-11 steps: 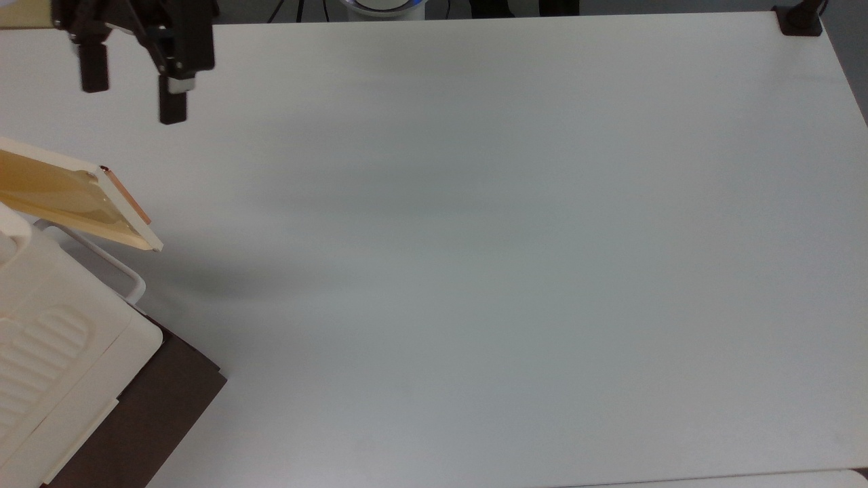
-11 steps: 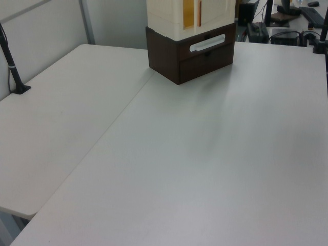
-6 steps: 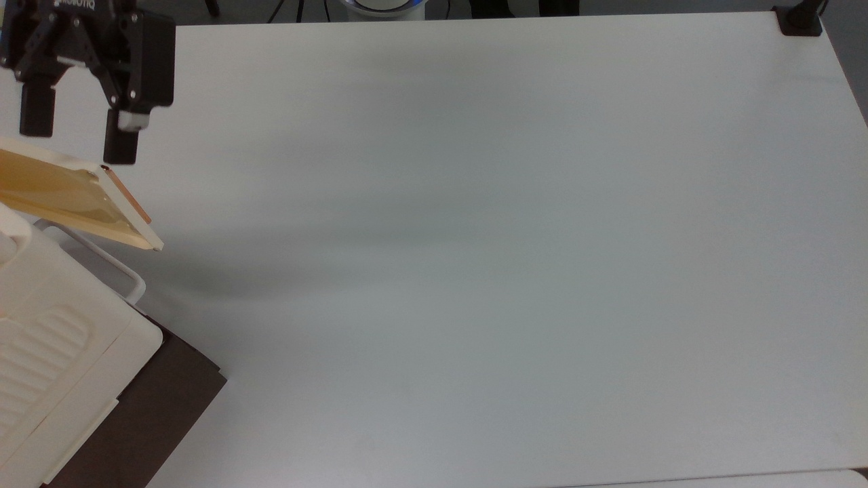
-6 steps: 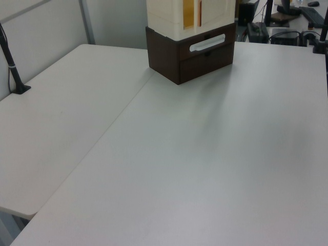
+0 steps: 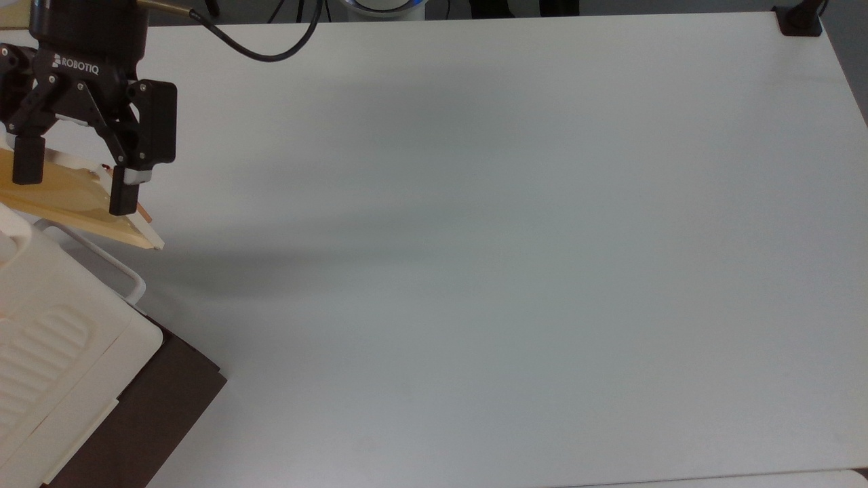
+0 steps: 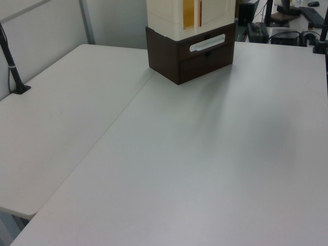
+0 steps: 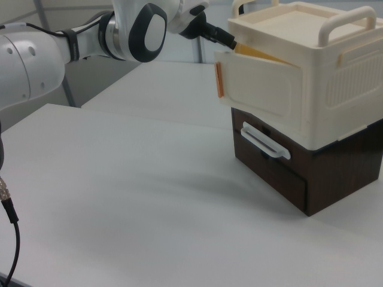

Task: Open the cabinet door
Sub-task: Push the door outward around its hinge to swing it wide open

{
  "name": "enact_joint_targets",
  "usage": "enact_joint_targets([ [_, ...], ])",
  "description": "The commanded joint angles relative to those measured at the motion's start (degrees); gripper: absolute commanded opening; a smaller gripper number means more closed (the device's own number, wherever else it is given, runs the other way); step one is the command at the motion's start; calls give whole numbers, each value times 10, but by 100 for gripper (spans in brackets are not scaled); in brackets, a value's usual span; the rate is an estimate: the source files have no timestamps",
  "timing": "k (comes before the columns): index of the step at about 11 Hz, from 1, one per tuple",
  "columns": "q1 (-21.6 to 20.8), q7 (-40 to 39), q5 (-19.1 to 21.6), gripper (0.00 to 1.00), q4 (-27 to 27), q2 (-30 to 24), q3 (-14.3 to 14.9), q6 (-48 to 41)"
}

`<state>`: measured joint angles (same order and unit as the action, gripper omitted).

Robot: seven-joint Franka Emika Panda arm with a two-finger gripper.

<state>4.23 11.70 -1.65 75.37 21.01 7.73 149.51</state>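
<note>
Office-like robotics lab: white worktable (image 5: 515, 237), clamped camera post (image 6: 11, 64), background desk keyboard (image 6: 312, 15).

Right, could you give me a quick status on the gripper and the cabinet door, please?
Gripper open, fingers at the gap behind the cabinet door's top edge. Door ajar, swung partway out from the cabinet. Nothing in the way on the table.

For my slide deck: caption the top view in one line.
Open gripper poised over the partly open cabinet door at the white table's edge.
</note>
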Motion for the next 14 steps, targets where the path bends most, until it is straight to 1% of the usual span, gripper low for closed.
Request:
enact_joint_targets([
  [1, 5, -103, 11, 100, 7, -27, 2, -113],
  [4, 13, -162, 16, 100, 6, -47, 3, -223],
  [6, 12, -165, 15, 100, 4, -62, 0, -287],
  [8, 15, -166, 13, 100, 7, -85, 4, -343],
  [10, 38, -169, 7, 100, 7, -100, 11, -429],
  [12, 55, -178, 6, 100, 8, -107, 31, -465],
  [13, 60, -196, 6, 100, 9, -112, 39, -473],
  [14, 65, -211, 7, 100, 12, -115, 40, -485],
])
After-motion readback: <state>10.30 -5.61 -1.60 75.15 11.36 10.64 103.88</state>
